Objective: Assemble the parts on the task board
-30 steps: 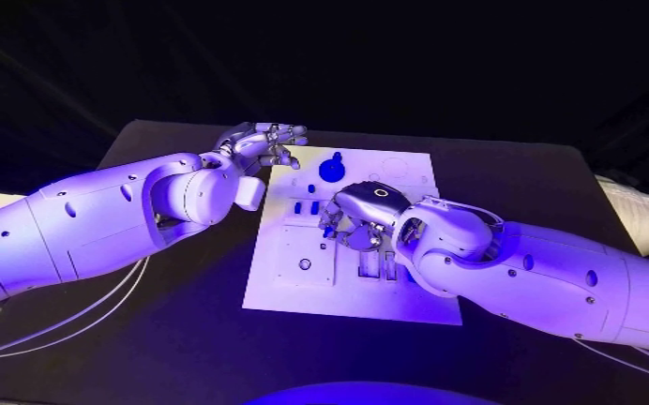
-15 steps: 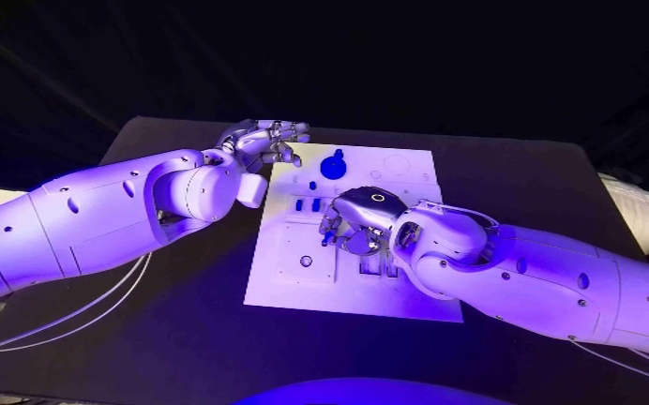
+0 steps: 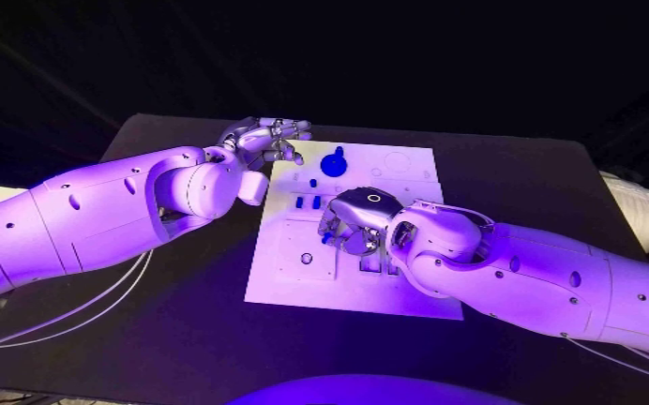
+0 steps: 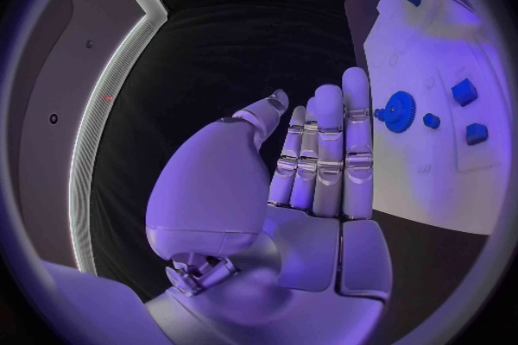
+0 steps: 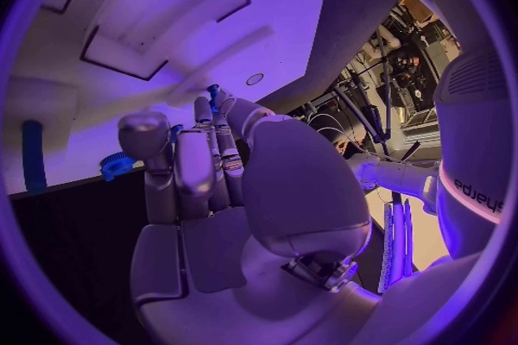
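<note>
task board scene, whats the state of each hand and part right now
left hand: empty, fingers straight, at the board's far left corner
right hand: over the board's middle, pinching a small blue part
blue gear: lying on the task board
small blue blocks: lying on the board

Two glossy white, rounded arms dotted with small screws carry a silver left hand and right hand.

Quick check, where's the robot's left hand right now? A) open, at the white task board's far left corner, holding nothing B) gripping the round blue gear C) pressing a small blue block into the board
A: the left hand has straight, empty fingers beside the white task board, apart from the round blue gear.
</note>
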### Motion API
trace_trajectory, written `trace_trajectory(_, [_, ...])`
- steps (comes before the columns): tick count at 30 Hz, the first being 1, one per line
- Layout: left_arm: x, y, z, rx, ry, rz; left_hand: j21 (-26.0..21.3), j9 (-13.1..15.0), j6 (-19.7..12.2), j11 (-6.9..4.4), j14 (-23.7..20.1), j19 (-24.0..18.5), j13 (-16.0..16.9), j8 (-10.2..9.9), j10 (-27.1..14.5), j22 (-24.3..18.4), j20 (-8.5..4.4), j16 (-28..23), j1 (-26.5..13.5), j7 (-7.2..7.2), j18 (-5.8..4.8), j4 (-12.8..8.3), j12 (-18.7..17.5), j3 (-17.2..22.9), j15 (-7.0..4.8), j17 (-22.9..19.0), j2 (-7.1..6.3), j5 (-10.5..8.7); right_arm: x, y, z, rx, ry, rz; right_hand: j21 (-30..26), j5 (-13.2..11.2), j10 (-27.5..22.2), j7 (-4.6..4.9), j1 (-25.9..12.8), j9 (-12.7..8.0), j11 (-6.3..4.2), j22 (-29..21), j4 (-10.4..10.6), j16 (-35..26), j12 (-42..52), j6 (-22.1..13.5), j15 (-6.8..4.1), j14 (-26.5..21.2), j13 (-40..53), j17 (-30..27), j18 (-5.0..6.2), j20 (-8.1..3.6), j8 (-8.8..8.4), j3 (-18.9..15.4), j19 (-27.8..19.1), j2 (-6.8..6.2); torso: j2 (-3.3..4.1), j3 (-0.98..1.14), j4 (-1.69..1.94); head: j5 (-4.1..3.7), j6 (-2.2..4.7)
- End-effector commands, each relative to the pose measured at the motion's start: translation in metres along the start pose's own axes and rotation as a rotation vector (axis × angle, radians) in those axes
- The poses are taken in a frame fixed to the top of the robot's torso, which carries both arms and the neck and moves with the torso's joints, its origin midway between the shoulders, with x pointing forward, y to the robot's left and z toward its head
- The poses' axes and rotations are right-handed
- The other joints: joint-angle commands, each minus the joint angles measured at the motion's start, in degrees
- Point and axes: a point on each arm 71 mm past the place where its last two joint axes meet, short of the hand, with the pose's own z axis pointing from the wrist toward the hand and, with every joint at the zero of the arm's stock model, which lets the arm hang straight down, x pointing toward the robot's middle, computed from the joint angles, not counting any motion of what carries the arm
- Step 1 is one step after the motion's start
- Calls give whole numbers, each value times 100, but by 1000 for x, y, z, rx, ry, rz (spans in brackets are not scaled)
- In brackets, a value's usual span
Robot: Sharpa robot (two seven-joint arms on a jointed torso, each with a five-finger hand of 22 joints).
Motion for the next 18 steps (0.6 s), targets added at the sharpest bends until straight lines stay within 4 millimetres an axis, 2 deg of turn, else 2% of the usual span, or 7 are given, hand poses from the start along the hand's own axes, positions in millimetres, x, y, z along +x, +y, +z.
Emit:
trace_trajectory(1, [3,0,0,-2,24,-9,-21,-9,-39,-9,-36,35,10,39,-43,-5,11,12,-66,-9,105,-2,38,-26,10,-10,1,35,4,1,1,2,44,-31,30,22,47,35,-35,5,11,-1,8,35,-27,8,-41,211,3,7,-90,-4,-14,29,30,-6,-2,-4,1,11,-10])
trace_trajectory(9, [3,0,0,-5,24,-9,-28,-11,-46,-8,-40,37,11,40,-52,-11,12,12,-64,-8,105,-1,44,-36,11,-12,0,36,6,4,3,5,62,-54,30,21,47,36,-39,6,12,-2,6,34,-30,7,-40,210,1,5,-90,-4,-15,27,29,-12,-2,-4,-7,14,-18])
trace_trajectory(14, [4,0,0,-7,26,-10,-28,-11,-46,-8,-40,37,11,40,-52,-11,12,12,-64,-8,105,-1,44,-36,11,-12,0,36,7,6,5,12,49,-72,26,20,12,55,-120,-4,34,-12,19,43,-72,-42,-23,211,-15,8,-90,4,-52,-15,22,-89,-4,-5,-1,5,-22])
trace_trajectory(16, [4,0,0,-8,27,-10,-28,-11,-46,-8,-40,37,11,40,-52,-11,12,12,-64,-8,105,-1,44,-36,11,-12,0,36,6,6,5,17,29,-71,-46,13,-243,134,-230,-66,118,-125,51,59,-210,-300,41,212,-45,20,-81,32,-142,-64,-30,-200,-4,-7,2,7,-21])
trace_trajectory(18, [4,0,0,-9,28,-10,-35,-12,-52,-7,-44,38,11,42,-61,-18,12,11,-59,-7,105,-2,48,-42,12,-14,2,36,4,5,5,27,-2,-70,-281,29,-728,216,-313,-199,228,-469,56,-24,-352,-812,130,162,-36,-78,-28,101,-139,-154,-206,-339,1,-4,1,17,-25])
